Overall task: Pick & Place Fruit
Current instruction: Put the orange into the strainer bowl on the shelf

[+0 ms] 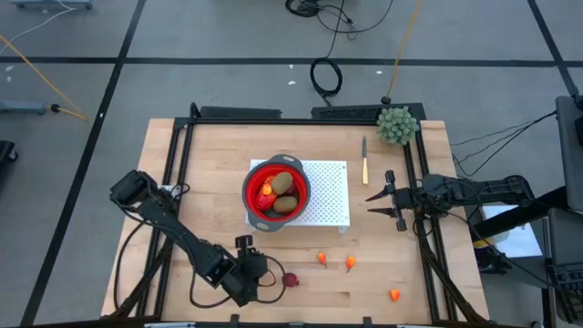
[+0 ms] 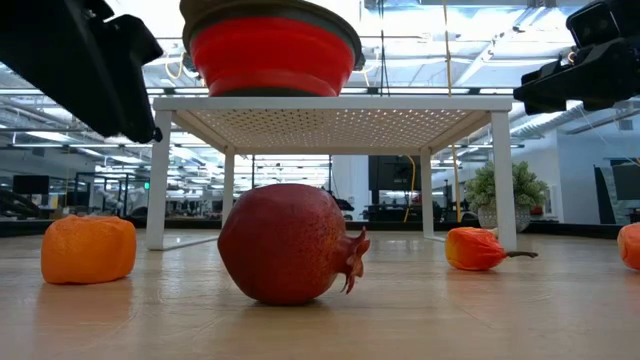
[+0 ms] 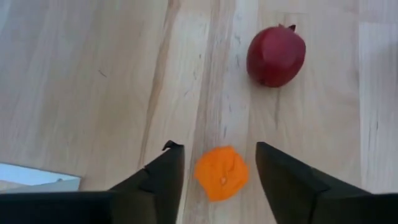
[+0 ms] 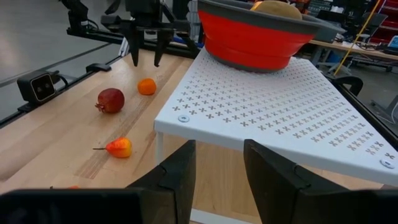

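Two fruits: orange piece [image 3: 221, 173] and dark red ball [image 3: 275, 55], probably light, rigid, rolling easily.
Left gripper [image 3: 219, 168]: jaws gaping, hovering over orange; not touching it.
Right gripper [image 1: 386, 201]: parted, empty, hanging right of frame.

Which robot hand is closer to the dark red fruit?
The left hand. It is just beside the dark red fruit at the table's front, open over a small orange piece. The right hand waits far off, near the white stand's other side.
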